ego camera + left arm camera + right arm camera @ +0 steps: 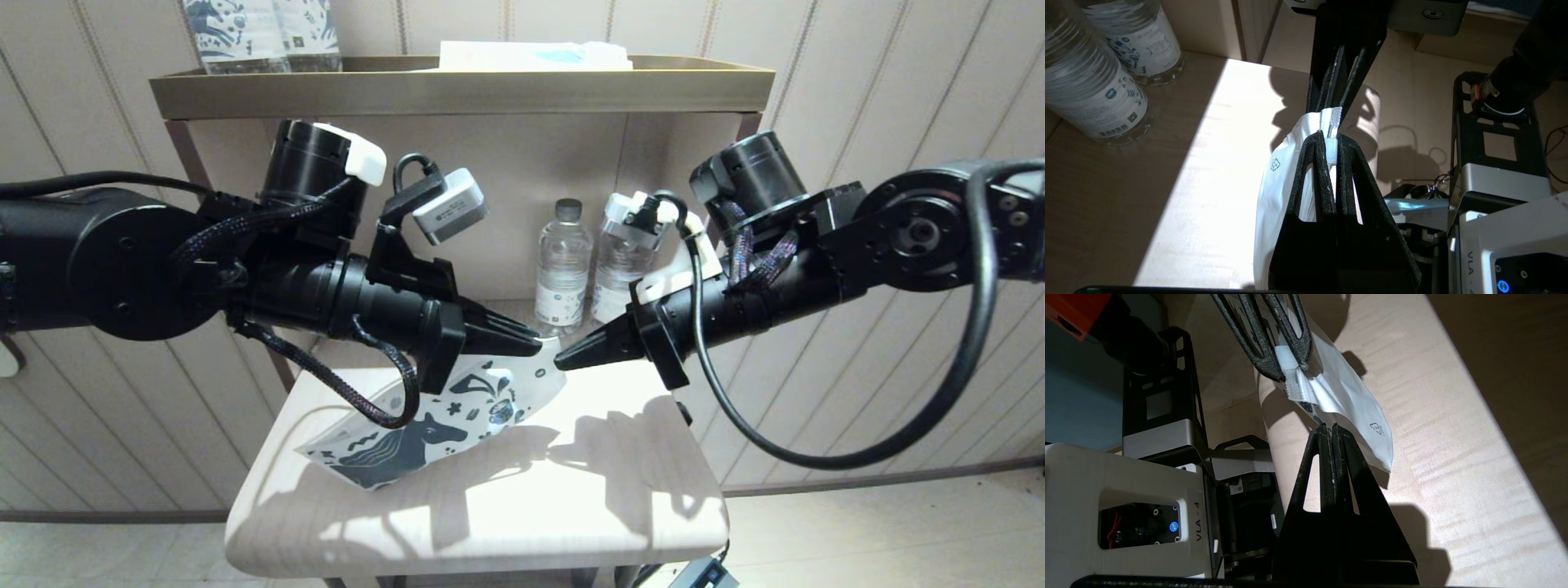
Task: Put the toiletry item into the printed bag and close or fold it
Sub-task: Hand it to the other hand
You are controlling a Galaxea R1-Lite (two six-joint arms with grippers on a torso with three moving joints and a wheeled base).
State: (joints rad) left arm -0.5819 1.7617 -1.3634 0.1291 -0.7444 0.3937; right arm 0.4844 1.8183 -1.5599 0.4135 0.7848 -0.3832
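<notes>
The printed bag (424, 429) hangs in the middle of the head view, its top end up at my two grippers and its bottom corner resting on the pale table (490, 523) at the lower left. My left gripper (526, 345) is squeezed shut on the bag's top strip, and my right gripper (567, 359) is pinched shut right beside it. I think the right one has an edge of the bag too, but I can't tell for sure. I can't see the toothbrush, so maybe it is inside already. If I pull my hands apart too hard, the bag could rip or slip out. If I tip it, the thing inside could slide out the top. Two water bottles (563, 265) stand close behind my fingertips in the middle of the view, and I could knock them. The table's front edge is near the bottom, with more room on the right side.
</notes>
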